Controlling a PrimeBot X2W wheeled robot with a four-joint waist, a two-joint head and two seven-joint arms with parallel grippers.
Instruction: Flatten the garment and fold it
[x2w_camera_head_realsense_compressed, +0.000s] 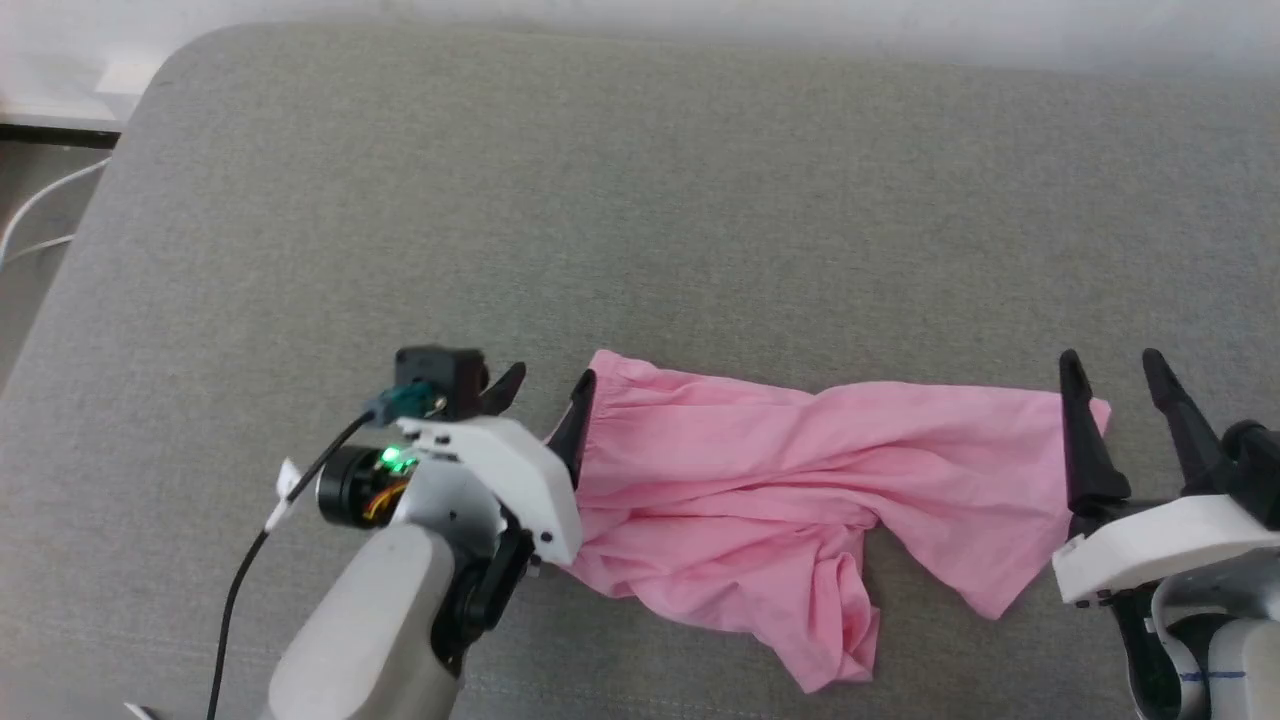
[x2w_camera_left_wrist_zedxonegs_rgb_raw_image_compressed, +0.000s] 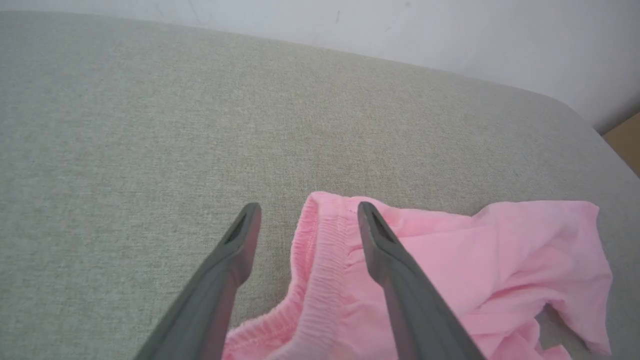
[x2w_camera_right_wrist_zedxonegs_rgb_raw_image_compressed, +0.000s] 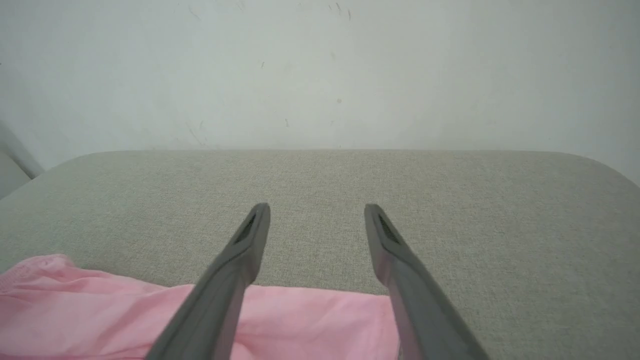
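Both sets of fingers (x2w_camera_left_wrist_zedxonegs_rgb_raw_image_compressed: 400, 280) open: left gripper (x2w_camera_head_realsense_compressed: 550, 375) astride waistband (x2w_camera_left_wrist_zedxonegs_rgb_raw_image_compressed: 320, 240) of pink shorts (x2w_camera_head_realsense_compressed: 750, 470) at 9 o'clock, right gripper (x2w_camera_head_realsense_compressed: 1109, 357) at 3 o'clock hem (x2w_camera_head_realsense_compressed: 1035, 430); single-layer pinch would likely drag in wrinkles.

The head camera looks steeply down on the grey cushion (x2w_camera_head_realsense_compressed: 640, 200) from well above. Both wrist cameras sit low and close, facing across the cushion to the white wall (x2w_camera_right_wrist_zedxonegs_rgb_raw_image_compressed: 320, 75); all three views share the pink garment (x2w_camera_head_realsense_compressed: 760, 470)
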